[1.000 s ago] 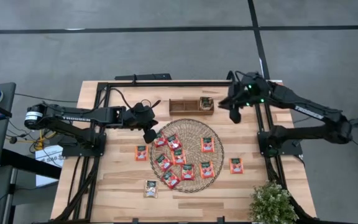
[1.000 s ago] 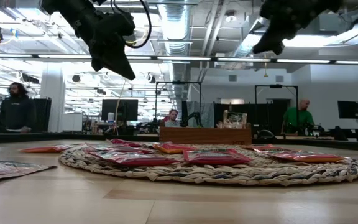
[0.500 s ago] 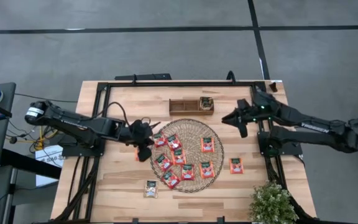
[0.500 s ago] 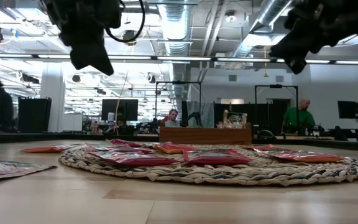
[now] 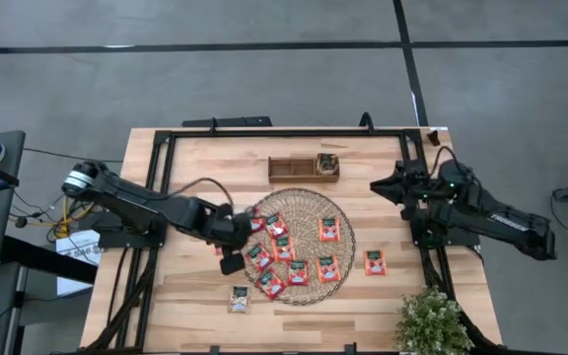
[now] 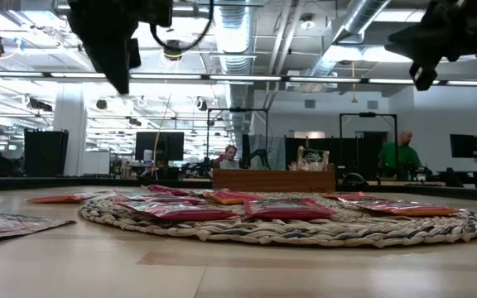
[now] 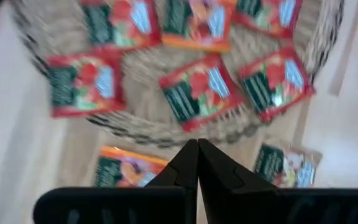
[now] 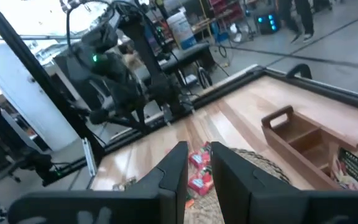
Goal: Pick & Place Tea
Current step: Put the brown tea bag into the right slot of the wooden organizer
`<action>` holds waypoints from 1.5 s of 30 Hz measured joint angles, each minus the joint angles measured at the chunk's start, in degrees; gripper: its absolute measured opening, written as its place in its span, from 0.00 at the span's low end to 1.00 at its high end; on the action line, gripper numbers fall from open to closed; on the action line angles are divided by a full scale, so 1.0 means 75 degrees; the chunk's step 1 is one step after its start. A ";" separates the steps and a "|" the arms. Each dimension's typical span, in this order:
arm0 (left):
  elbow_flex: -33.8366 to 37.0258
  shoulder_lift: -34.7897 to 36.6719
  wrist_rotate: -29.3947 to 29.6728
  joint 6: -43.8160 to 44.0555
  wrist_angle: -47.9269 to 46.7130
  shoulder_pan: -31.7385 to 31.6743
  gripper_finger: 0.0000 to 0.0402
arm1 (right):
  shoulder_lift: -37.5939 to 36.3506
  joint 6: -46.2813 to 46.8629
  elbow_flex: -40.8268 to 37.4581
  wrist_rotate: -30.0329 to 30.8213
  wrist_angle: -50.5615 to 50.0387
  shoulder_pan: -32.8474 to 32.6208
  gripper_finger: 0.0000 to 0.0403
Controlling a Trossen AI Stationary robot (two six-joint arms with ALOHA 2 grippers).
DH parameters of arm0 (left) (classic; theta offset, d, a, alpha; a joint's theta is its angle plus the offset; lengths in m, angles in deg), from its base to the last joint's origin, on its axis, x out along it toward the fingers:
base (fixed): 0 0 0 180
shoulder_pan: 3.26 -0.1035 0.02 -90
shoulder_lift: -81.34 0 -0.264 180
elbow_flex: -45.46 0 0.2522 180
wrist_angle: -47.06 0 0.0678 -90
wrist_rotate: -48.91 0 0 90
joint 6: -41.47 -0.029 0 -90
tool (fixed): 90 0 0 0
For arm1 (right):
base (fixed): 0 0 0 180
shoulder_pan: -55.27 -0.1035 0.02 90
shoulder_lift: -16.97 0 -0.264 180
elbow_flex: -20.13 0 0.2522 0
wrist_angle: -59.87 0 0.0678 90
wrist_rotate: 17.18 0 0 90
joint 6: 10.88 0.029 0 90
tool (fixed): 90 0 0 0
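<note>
Several red sachets (image 5: 282,247) lie flat on the round woven mat (image 5: 304,202), with an orange one (image 5: 329,229) among them. More tea lies on the table: an orange sachet (image 5: 375,261) right of the mat, another (image 7: 126,169) by its left edge, and a pale one (image 5: 239,298) nearer. One sachet (image 5: 327,163) sits in the wooden tray's (image 5: 294,170) right compartment. My left gripper (image 5: 231,258) hangs shut above the mat's left edge, high over the table in the low view (image 6: 114,41). My right gripper (image 5: 381,185) is open and empty, raised right of the mat.
A potted plant (image 5: 430,320) stands at the near right corner. Black frame rails (image 5: 162,187) run along the left, far and right sides of the table. Bare wood lies near the mat's near edge (image 5: 323,320). People stand in the room beyond (image 6: 397,157).
My left gripper has moved from the mat's far-left edge toward the table's near edge, staying shut and coming closer to the low camera. My right arm has drawn back from beside the tray toward the table's right edge. The sachets have not moved.
</note>
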State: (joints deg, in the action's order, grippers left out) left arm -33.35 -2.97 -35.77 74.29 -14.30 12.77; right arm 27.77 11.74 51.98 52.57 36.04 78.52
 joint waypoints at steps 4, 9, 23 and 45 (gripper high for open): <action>-0.0321 -0.0739 -0.0868 0.0028 -0.0053 0.0252 0.00 | -0.0311 0.0057 0.0000 0.0000 -0.0057 0.0000 0.16; -0.0616 -0.1355 -0.1568 0.0498 -0.0050 0.0824 0.00 | -0.0357 0.0023 0.0000 -0.0023 -0.0325 0.0000 0.16; -0.0698 -0.1493 -0.1171 0.2419 0.0130 0.1676 0.00 | -0.0352 -0.0219 0.0000 -0.0085 -0.0451 0.0000 0.16; -0.0690 -0.1983 -0.0891 0.2426 0.0845 0.1995 0.41 | -0.0352 -0.0275 0.0000 -0.0099 -0.0448 0.0000 0.16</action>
State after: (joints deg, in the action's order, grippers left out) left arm -38.52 -17.84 -42.46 92.48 -7.97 27.74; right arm 25.13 9.68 51.98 51.83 32.67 78.52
